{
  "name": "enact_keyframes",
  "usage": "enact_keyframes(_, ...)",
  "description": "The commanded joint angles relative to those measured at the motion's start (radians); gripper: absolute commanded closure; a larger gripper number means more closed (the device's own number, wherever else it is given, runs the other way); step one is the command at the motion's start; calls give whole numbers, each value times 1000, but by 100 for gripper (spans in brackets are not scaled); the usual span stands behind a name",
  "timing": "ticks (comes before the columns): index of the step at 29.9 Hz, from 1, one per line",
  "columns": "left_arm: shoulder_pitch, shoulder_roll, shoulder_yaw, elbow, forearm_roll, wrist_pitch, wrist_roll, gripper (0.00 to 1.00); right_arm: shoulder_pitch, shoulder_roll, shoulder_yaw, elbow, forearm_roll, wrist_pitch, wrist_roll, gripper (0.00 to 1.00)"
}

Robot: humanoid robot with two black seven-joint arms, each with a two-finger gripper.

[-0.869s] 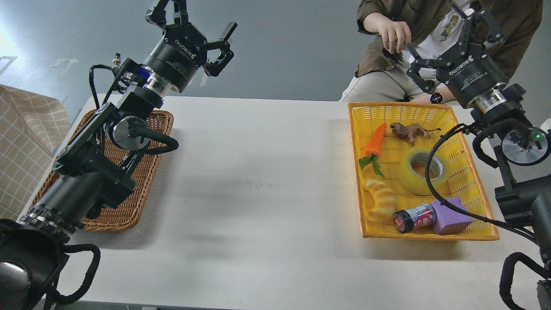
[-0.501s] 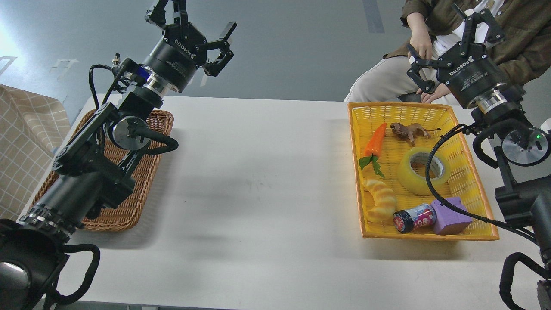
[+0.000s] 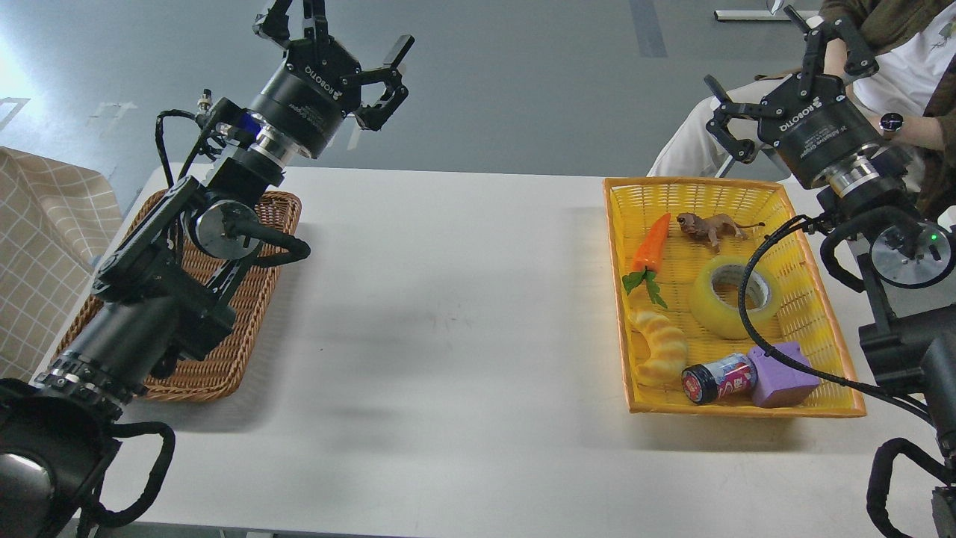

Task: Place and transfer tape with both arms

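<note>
A: Tape location?

B: the tape [image 3: 735, 297] lies flat in the yellow basket [image 3: 810, 224] on the right of the white surface [image 3: 448, 314], core hole facing up. Roughly mid-basket, toward its right wall. A black cable [image 3: 747, 299] from the right arm crosses over the roll.

A: Neighbours in the basket?

B: toy carrot [image 3: 651, 245] to its left, brown lion figure [image 3: 709, 225] just behind it, curved yellow bread toy [image 3: 661, 347] front-left, small jar [image 3: 718, 378] on its side and purple block [image 3: 782, 374] in front. Jar and block touch. Jar label has red and blue print, too small to read.

A: Hands?

B: left hand [image 3: 340, 33] is raised above the far left edge of the surface, fingers spread, nothing between them. right hand [image 3: 780, 75] is up behind the yellow basket's far end, fingers spread too, holding nothing. Both are well apart from the tape.

A: Any writing?

B: "ROBOTIQ" in white on both hand bodies. There's a smaller white line on each wrist barrel, not readable with confidence.

A: Left side?

B: brown wicker basket [image 3: 258, 299] under the left arm, mostly hidden by it. Checked beige cloth [image 3: 45, 246] at the far left edge.

A: Background?

B: seated person [image 3: 896, 90] at top right behind the right hand, wristwatch [image 3: 890, 122] on the arm, grey floor behind
</note>
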Motion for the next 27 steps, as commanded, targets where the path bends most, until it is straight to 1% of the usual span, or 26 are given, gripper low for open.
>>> enact_keyframes(1,3,0,-1,0,-2,0,-3,2,0,-1,1,2,-1,0,0,0)
enact_keyframes(27,1,0,-1,0,0,0,-1,2,0,-27,-6,2,-1,0,0,0)
